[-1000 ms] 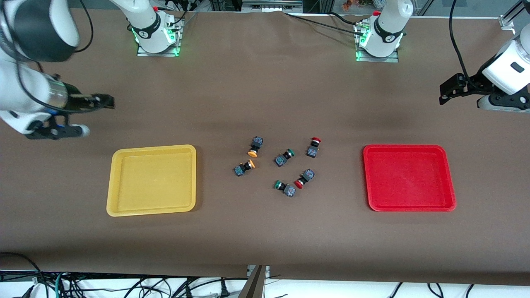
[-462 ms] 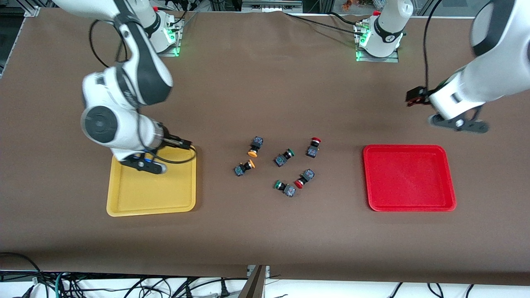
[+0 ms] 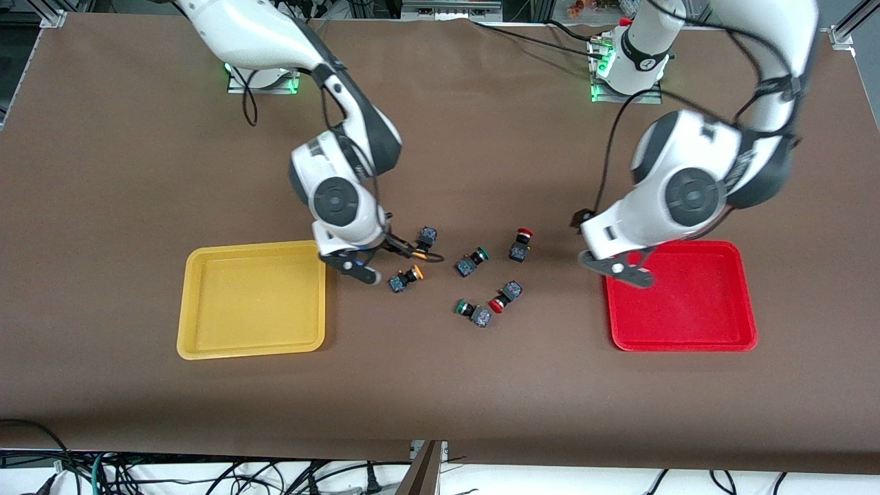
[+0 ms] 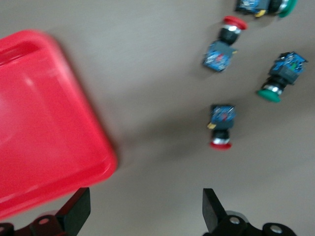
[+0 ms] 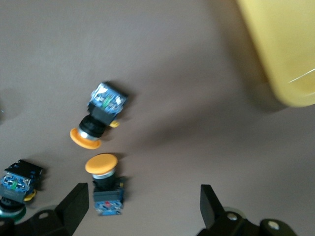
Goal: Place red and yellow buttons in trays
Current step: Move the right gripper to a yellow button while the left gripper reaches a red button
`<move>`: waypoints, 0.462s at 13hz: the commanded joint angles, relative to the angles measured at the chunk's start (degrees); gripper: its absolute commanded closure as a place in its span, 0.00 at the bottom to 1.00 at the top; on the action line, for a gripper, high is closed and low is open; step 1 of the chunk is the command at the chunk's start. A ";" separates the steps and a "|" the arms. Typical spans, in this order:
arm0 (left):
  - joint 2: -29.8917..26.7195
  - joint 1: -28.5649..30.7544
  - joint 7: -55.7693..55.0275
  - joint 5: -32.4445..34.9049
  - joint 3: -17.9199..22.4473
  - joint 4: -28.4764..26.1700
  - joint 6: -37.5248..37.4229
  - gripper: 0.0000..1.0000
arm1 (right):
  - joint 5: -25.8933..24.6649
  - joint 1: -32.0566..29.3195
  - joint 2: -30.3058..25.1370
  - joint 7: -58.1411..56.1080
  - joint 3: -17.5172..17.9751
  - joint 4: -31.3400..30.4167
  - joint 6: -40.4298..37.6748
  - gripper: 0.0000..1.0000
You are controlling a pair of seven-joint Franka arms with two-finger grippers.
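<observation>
Orange-yellow buttons (image 5: 101,183) below our right gripper (image 5: 142,209), jaws apart; left gripper (image 4: 145,211), jaws apart, beside red tray (image 3: 677,295).

**Brown desk, cables below**

A brown cloth (image 3: 440,385) covers the whole desk, smooth and evenly lit. Along the desk's near edge a white floor (image 3: 591,481) shows, strewn with tangled black cables (image 3: 172,474). At the far edge, metal frame pieces (image 3: 450,9) and more cables (image 3: 522,38) crowd the middle and corners.

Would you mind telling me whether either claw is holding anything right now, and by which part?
Nothing is held: the left claw and right claw are both open and empty.
</observation>
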 commanded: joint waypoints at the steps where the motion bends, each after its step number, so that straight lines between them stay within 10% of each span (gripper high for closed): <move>1: 4.93 -4.88 -0.21 -1.27 0.44 1.12 5.56 0.00 | 0.25 2.70 3.25 3.38 -0.61 0.50 5.00 0.00; 6: 9.07 -7.70 -0.56 -0.48 0.53 -3.17 14.88 0.00 | 0.77 4.38 5.72 3.82 -0.61 0.59 8.88 0.00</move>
